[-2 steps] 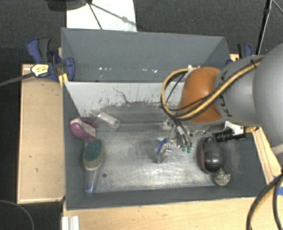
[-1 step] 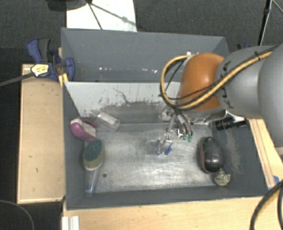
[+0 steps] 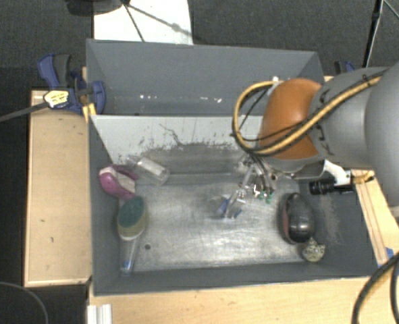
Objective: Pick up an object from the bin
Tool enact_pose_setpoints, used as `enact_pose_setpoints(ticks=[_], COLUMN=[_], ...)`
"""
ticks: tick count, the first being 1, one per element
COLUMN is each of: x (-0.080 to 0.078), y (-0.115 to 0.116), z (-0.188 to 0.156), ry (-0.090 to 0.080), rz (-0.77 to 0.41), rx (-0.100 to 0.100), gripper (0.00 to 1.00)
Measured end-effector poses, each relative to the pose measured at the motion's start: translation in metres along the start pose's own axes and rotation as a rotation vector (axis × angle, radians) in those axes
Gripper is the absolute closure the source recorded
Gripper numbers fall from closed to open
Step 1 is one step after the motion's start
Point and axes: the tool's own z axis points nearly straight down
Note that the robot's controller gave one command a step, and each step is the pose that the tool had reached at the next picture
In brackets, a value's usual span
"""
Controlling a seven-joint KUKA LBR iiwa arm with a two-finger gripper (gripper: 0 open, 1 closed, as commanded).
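Arm [image 3: 381, 123] bent down into the bin [image 3: 185, 79]
The gripper [image 3: 252, 189] is low at centre, beside a small blue thing [image 3: 229, 208], perhaps touching; open or closed I cannot tell.

The bin [image 3: 199, 73] is dull grey metal with a scratched, shiny-worn floor, the black mouse [image 3: 297, 221] is smooth glossy plastic, the tube [image 3: 150, 170] is clear plastic, and the orange cover [image 3: 290, 117] on the arm looks smooth and shiny.
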Motion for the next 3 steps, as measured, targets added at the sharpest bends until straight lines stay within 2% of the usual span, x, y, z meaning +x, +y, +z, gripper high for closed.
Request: enact_pose_setpoints(ticks=[1, 2, 3], x=[-0.001, -0.005, -0.007], y=[0.02, 0.005, 0.005], z=[0.025, 0.027, 0.025], ry=[-0.003, -0.005, -0.014], rz=[-0.071, -0.004, -0.006], rx=[-0.006, -0.006, -0.008], gripper=[0.0, 0.0, 1.0])
